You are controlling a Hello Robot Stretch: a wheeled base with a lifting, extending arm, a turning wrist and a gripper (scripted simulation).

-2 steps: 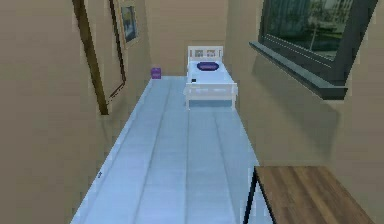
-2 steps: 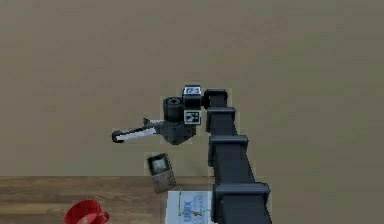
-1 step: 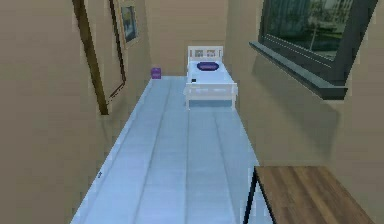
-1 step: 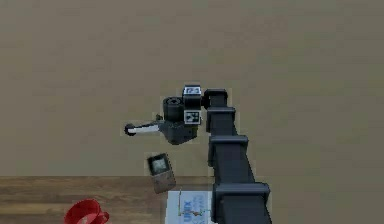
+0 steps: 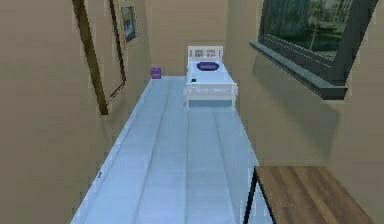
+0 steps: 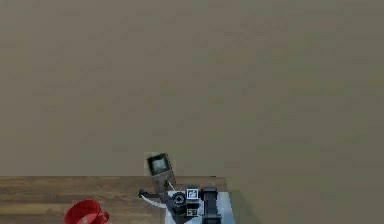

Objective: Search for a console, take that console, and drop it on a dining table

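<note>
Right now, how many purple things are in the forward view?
2: a small purple box on the floor left of the bed, and a round purple thing on it. Others may be hidden.

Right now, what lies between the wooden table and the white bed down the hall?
Bare pale floor runs from the wooden table to the white bed, in the forward view.
</note>
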